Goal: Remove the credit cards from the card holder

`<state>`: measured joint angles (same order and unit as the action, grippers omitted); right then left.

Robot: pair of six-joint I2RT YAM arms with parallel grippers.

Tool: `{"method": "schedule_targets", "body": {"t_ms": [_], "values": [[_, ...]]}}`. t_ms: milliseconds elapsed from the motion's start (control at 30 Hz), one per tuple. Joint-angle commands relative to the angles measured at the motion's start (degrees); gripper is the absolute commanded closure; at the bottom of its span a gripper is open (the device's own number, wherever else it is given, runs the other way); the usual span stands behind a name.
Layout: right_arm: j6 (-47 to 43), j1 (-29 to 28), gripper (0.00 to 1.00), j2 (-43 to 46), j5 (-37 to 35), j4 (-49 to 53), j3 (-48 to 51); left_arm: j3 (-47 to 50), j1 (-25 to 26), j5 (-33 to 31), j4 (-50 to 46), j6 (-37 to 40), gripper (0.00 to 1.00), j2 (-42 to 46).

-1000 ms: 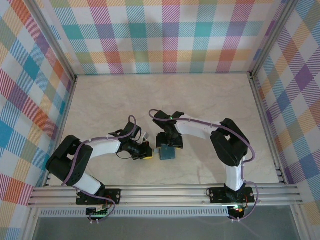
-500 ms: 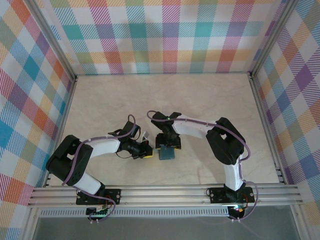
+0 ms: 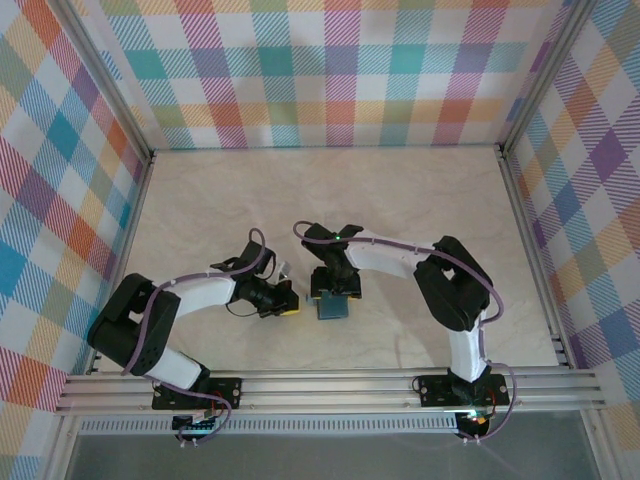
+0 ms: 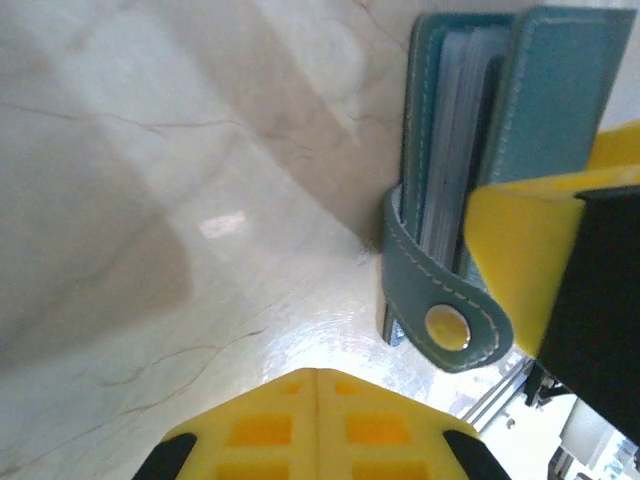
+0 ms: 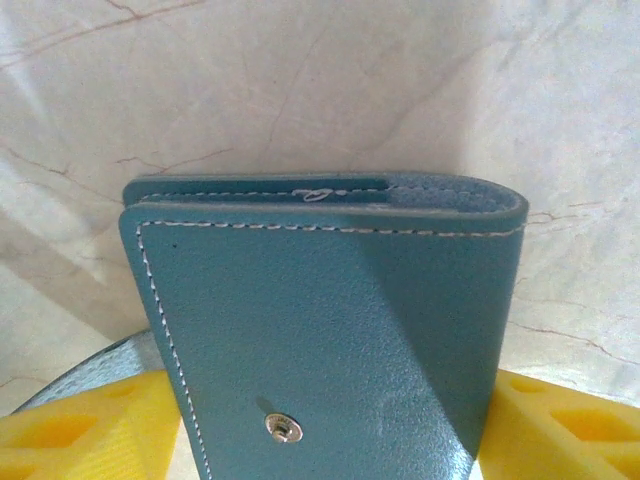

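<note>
The left gripper (image 3: 291,306) sits pinched together just beside the teal wallet (image 5: 330,300). The right gripper (image 3: 337,293) straddles the wallet, grip unclear.

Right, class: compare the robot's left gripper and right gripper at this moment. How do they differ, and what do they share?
The left gripper is shut, its tips pressed together; the right gripper has its jaws spread wide. The left gripper holds nothing and sits beside the card holder; the right gripper straddles it, and whether it grips it is unclear. Both are yellow-tipped and close to the card holder.
</note>
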<state>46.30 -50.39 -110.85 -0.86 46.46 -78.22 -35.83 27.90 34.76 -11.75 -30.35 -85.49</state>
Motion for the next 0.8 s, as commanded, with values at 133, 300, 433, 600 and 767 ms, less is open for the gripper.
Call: {"method": "schedule_targets", "body": {"t_ms": [133,300,433,600,767], "values": [[0.11,0.20,0.25,4.01,0.40,0.83,1.34,-1.17,-2.92,-4.87,-8.61,2.28,0.95,5.43],[-0.51,0.64,0.24,4.45,0.15,1.21,1.79,-1.17,-4.18,-4.96,-10.26,3.01,0.95,6.28],[-0.99,0.73,0.25,4.89,1.36,-0.55,2.69,-1.25,-4.26,-2.95,-9.39,2.94,0.89,7.33],[-0.78,0.73,0.29,5.28,4.97,-4.23,4.14,-2.12,-3.62,-0.29,-6.38,-0.02,0.56,9.10],[-0.16,0.75,0.32,6.06,6.21,-7.23,5.94,-4.05,-1.91,-1.38,-5.57,-1.51,0.34,8.34]]}}
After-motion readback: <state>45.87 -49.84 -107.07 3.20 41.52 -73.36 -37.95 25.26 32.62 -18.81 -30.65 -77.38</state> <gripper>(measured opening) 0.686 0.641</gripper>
